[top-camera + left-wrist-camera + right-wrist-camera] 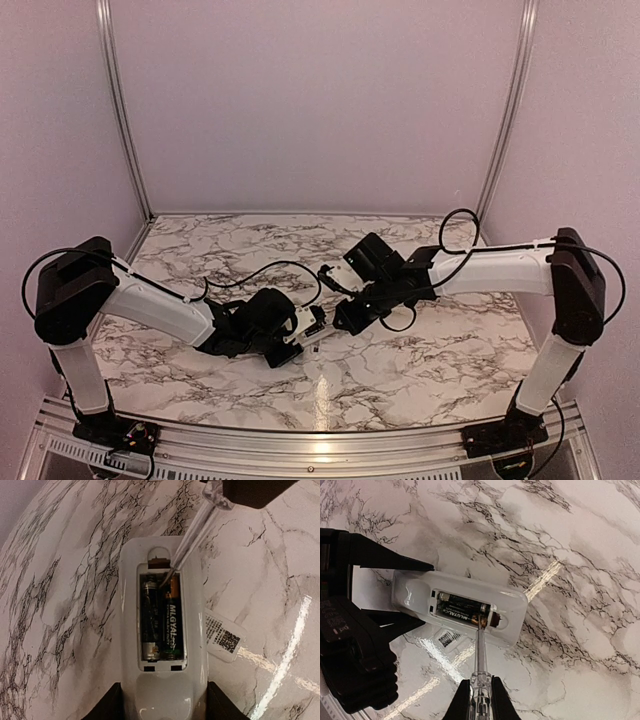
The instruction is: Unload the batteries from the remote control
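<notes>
marble table (60,605) shows around the remote control (195,620); your left gripper (162,706) pinches its end, batteries (171,622) sit in its recess, your right gripper (479,702) clamps a screwdriver (481,665), tip at the recess edge.

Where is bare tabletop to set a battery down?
Bare marble table between the arm bases, and the far strip by the back wall. Crowded at centre: left gripper holds the remote control, right gripper pokes a screwdriver into its bay, white labelled piece alongside.
</notes>
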`<move>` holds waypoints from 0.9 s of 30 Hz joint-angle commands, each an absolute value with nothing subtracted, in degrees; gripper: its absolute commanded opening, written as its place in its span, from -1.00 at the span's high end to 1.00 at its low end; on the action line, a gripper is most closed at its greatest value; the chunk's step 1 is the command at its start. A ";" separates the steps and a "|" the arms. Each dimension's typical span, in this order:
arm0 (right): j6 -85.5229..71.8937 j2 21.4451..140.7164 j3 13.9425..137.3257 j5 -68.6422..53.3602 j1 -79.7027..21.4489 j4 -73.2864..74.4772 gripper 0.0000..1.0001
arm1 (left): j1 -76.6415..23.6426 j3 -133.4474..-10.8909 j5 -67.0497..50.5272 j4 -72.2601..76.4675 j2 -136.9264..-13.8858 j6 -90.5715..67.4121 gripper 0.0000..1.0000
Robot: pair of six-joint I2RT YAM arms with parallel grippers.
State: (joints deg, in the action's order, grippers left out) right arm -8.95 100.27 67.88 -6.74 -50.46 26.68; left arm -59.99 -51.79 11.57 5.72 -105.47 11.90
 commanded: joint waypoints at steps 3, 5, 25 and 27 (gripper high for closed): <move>-11.06 100.67 59.81 -5.82 -49.92 23.35 1.00 | -61.17 -53.68 9.14 10.03 -106.78 12.77 1.00; -11.80 98.87 57.36 -6.35 -49.92 21.19 1.00 | -61.17 -53.70 9.17 9.93 -106.74 12.56 1.00; -14.37 97.14 51.29 -6.90 -50.30 16.31 1.00 | -61.17 -54.05 7.43 9.67 -106.97 12.45 1.00; -14.32 97.92 53.89 -5.87 -50.27 20.49 1.00 | -61.17 -54.18 7.87 9.53 -107.03 12.56 1.00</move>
